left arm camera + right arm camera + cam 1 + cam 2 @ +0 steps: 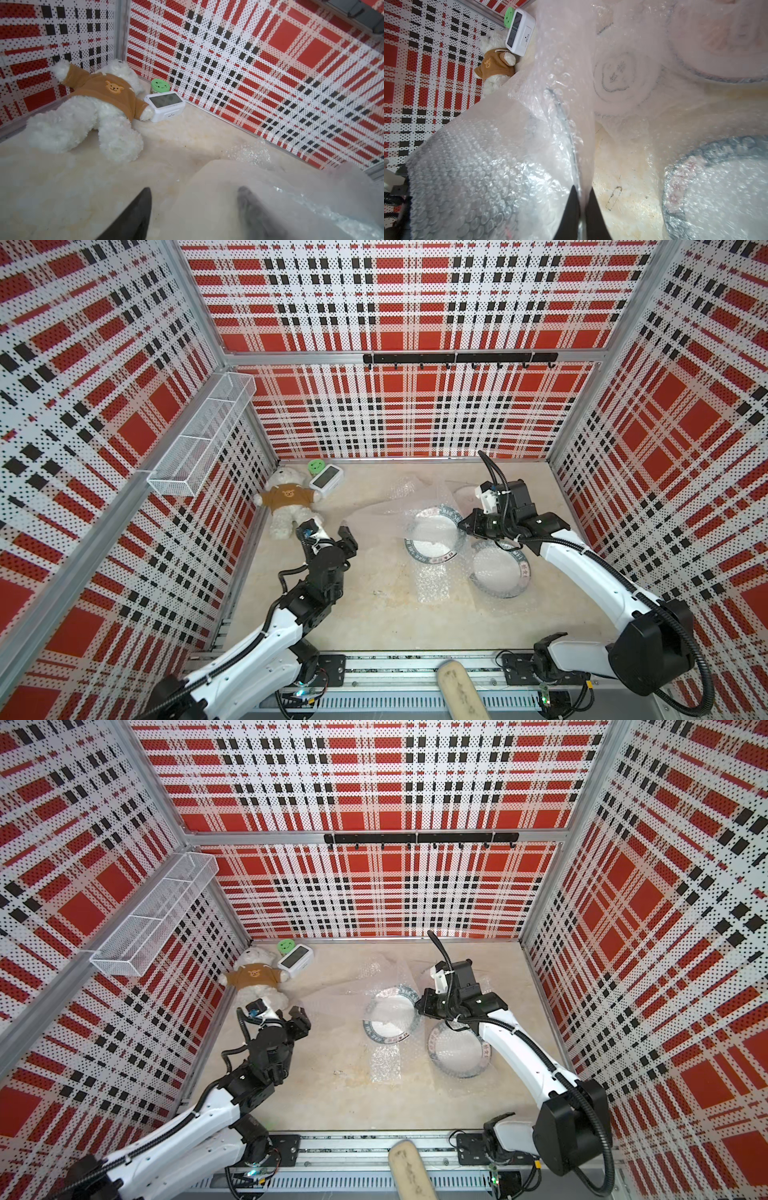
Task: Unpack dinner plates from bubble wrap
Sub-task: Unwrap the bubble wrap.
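Bubble wrap [488, 166] pinched in right fingers [571, 209], right arm [582, 560] held well above plates [432, 549], left fingers [137, 214] spread apart

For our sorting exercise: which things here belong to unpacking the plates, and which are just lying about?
Job: dark-rimmed dinner plates, bubble wrap.
Lying about: teddy bear, white digital clock, green-lidded jar, wire basket, hook rail.

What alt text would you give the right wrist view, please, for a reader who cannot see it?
The right hand is shut on a raised fold of clear bubble wrap. A dark-rimmed dinner plate lies under more wrap on the pale table; a teddy bear and a white clock sit by the plaid wall.
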Motion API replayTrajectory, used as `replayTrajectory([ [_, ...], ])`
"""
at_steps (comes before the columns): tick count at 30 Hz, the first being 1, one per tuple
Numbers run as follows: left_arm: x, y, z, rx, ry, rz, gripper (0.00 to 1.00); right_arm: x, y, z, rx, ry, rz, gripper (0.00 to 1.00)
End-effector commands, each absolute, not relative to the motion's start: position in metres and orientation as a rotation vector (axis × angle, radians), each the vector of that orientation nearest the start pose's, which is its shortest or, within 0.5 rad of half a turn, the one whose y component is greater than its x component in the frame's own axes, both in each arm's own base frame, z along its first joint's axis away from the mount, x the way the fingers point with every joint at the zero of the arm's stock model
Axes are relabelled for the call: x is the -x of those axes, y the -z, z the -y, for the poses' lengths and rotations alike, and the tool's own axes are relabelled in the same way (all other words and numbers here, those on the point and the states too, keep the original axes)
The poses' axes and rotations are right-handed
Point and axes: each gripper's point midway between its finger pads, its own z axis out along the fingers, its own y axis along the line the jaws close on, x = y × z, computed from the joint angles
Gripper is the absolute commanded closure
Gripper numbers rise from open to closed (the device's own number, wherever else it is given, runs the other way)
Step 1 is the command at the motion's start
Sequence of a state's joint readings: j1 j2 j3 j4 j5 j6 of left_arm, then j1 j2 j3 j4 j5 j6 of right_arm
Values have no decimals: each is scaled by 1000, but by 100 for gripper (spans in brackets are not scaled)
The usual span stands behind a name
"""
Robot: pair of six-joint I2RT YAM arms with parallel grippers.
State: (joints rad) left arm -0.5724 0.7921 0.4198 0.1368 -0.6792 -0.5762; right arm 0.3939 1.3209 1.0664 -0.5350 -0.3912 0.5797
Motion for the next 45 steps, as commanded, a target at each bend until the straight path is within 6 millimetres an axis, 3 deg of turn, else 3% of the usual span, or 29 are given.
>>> replayTrajectory([
  [1,-298,-220,84,380,360,-1800,42,-326,-212,-227,30,-995,-2393,100],
  [9,-296,-245,100,304,462,-1848,66,-329,-177,-253,2,-1094,-2394,100],
  [13,-296,-248,109,267,492,-1882,93,-329,-159,-258,-4,-1112,-2423,100],
  [15,-297,-244,114,251,515,-1903,100,-328,-153,-261,-3,-1119,-2432,100],
  [20,-299,-238,126,231,570,-1943,100,-327,-138,-272,-4,-1150,-2437,100],
  [27,-294,-204,128,245,580,-2051,100,-327,-114,-281,-29,-1189,-2459,100],
  [33,-289,-220,139,163,652,-2017,100,-326,-93,-292,-42,-1205,-2486,100],
  [45,-268,-254,164,7,842,-1929,100,-325,-68,-297,-75,-1113,-2510,100],
])
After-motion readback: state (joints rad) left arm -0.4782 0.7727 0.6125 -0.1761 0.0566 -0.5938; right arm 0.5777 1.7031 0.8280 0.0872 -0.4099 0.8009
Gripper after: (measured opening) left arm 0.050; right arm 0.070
